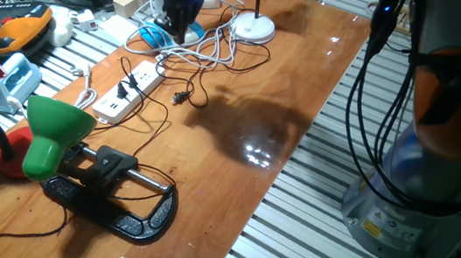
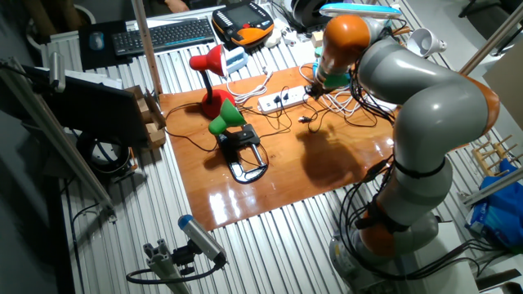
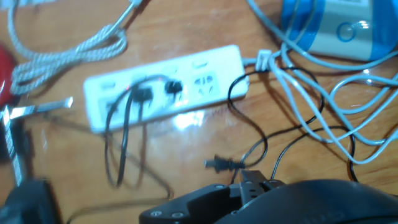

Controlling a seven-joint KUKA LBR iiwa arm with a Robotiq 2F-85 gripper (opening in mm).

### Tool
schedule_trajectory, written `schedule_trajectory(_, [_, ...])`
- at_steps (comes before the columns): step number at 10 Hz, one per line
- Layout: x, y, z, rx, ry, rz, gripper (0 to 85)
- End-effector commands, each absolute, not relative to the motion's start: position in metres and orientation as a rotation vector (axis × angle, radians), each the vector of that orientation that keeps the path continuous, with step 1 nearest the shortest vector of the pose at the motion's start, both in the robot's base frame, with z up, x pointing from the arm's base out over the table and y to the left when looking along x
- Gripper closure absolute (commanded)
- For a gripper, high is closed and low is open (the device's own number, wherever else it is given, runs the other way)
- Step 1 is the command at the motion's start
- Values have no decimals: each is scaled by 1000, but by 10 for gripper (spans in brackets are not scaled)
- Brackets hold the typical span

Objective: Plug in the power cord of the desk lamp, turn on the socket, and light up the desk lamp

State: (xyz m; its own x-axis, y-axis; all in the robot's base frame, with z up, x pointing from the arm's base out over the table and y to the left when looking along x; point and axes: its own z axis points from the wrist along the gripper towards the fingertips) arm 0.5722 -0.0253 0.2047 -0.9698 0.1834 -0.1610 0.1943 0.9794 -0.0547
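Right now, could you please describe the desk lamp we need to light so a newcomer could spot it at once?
Look to the far end of the wooden table, past the white power strip. The desk lamp stands there among loose white cables. Unlike the green lamp and red lamp, it has a flat round white base.

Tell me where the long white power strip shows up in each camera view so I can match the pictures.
One fixed view: the long white rectangular power strip lies left of centre on the wooden table, near its left edge.
The other fixed view: it sits upper centre, right of the red-shaded lamp.
Hand view: it lies upper centre, tilted, with black plugs in it.
Shared landmark: the loose small black two-pin plug lying just beside the strip.
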Motion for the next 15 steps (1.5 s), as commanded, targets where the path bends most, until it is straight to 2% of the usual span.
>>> schedule_trajectory(1, [578,-28,203,287,2960,-110,850])
schedule_trajectory(3, [587,-31,204,296,2962,-89,850])
schedule_trajectory(6, [586,-32,203,341,2962,-11,850])
schedule_trajectory(12, [586,-33,203,234,2988,61,850])
schedule_trajectory(15, [586,-33,203,234,3033,47,850])
